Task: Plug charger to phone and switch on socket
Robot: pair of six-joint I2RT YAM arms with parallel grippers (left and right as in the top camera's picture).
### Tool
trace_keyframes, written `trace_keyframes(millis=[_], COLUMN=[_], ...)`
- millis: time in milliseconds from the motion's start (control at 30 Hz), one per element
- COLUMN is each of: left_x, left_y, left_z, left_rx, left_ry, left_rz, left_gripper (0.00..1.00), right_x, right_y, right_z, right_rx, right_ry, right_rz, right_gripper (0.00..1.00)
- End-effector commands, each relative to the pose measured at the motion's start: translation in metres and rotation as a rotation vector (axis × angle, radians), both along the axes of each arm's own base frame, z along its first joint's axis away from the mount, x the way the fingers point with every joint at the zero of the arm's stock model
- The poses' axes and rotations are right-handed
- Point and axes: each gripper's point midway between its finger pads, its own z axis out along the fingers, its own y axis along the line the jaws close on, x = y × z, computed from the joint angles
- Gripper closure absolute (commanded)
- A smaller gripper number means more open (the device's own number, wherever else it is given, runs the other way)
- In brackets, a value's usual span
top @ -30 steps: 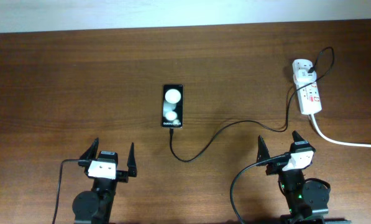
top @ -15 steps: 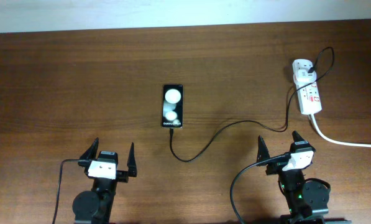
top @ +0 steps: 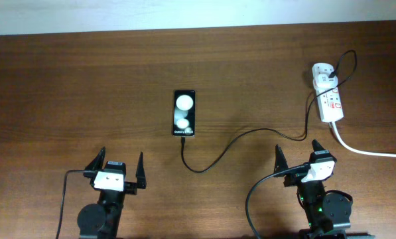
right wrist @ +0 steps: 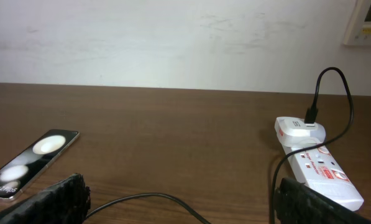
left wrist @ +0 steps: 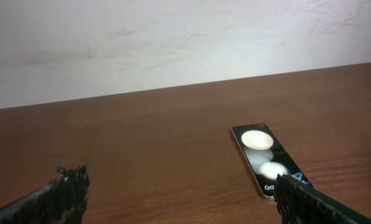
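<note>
You couldn't tell overhead whether the charger [top: 257, 130] tip sat in the phone [top: 184, 113]; the socket [top: 330, 103] switches were too small to read

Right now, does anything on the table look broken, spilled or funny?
Nothing stands out. The phone lies flat, the charger curls loosely from the socket to the phone's near end, and nothing is spilled or broken. Whether its tip is plugged in is too small to tell. The left claw and right claw are open and empty.
</note>
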Motion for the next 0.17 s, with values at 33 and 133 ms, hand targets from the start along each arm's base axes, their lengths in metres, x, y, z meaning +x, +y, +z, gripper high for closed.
trace_keyframes(millis=[33, 133], left_x=[0.0001, 0.0], left_y=[0.0034, 0.0033], left_z=[-0.001, -0.001], left_rx=[0.017, 0.017], left_ry=[-0.003, -0.003], left_rz=[0.016, 0.016], left_gripper=[0.01, 0.01], right_x=[-0.0003, -0.0003], right_y=[0.001, 0.001], right_z=[-0.0022, -0.0022], right_rx=[0.0, 0.0], right_ry=[0.003, 0.003], right_rz=[0.003, 0.003], right_gripper=[0.01, 0.01])
